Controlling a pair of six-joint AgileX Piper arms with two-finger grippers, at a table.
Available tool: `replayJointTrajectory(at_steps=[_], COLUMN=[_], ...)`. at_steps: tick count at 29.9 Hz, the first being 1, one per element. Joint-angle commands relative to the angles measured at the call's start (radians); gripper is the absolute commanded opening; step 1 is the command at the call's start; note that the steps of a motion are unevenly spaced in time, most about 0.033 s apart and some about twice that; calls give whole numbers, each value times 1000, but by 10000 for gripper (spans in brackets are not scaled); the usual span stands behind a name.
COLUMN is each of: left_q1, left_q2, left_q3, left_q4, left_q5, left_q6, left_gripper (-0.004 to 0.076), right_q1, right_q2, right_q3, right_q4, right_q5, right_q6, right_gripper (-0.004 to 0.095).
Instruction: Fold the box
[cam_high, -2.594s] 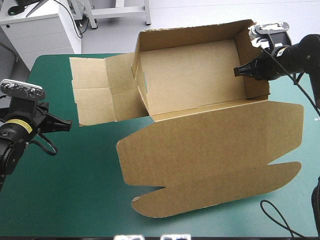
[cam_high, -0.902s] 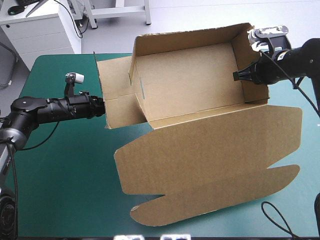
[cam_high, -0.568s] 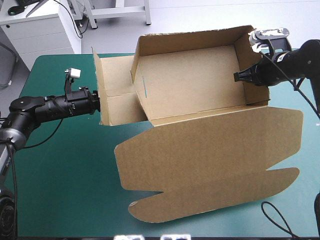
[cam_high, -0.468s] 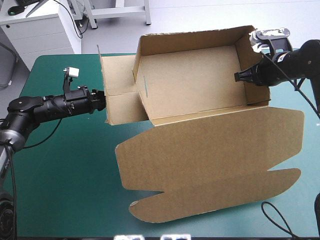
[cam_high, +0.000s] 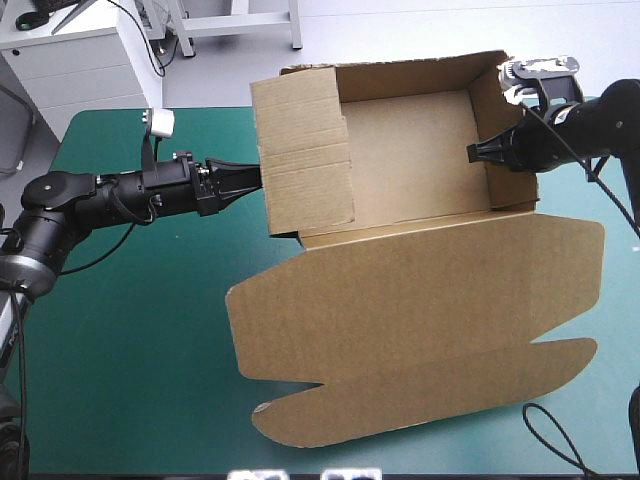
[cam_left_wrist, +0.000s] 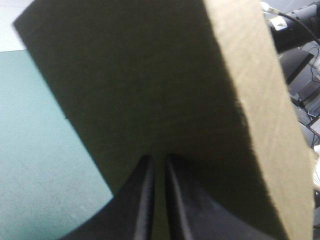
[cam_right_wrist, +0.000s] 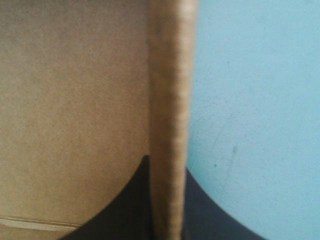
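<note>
High view: the brown box (cam_high: 420, 170) sits as an open tray toward the table's 1 o'clock, on the teal-green cover (cam_high: 130, 330), with its lid (cam_high: 420, 320) lying flat toward 5 o'clock. At the tray's 9 o'clock end a tall flap (cam_high: 305, 150) stands tipped inward over the floor. The left gripper (cam_high: 255, 178) reaches in from 9 o'clock and touches that flap's outer face. The right gripper (cam_high: 472, 150) pinches the wall (cam_high: 512, 150) at the tray's 3 o'clock end.

Left wrist view: the left gripper (cam_left_wrist: 159, 159) shows its fingers nearly together, only a slit between, and we see no board clamped there. The tips rest against the flap (cam_left_wrist: 150, 75), which fills the space ahead. To do this push well, we judge, we should press near the flap's middle so it turns evenly on its crease. Then we should follow its arc over and down inside the tray rather than driving straight toward 3 o'clock, which could shove the whole box.

Right wrist view: the right gripper (cam_right_wrist: 167, 167) is closed on the wall (cam_right_wrist: 170, 75), one finger inside the tray, one outside over the teal-green cover (cam_right_wrist: 250, 100). We would have this hold stay firm as the anchor, without bending the wall outward.
</note>
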Motion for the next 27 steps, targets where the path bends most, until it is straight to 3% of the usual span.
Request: replayJointTrajectory(at_steps=[1, 5, 8, 27], left_q1=[-11, -11, -11, -28], left_q2=[-38, -38, -38, -38], left_q3=[-60, -62, -62, -64], left_q4=[-92, -89, -103, -181], left_q5=[72, 73, 86, 86], left_q6=[-24, -47, -50, -72], left_gripper=[185, 362, 445, 486], right_q1=[-3, -3, -3, -3], right_q2=[-41, -41, -41, -41], right_q3=[-26, -26, -26, -26], right_q4=[34, 38, 41, 41], right_q5=[-48, -55, -59, -65], right_q6=[8, 8, 8, 8], right_gripper=[-17, -17, -17, -17])
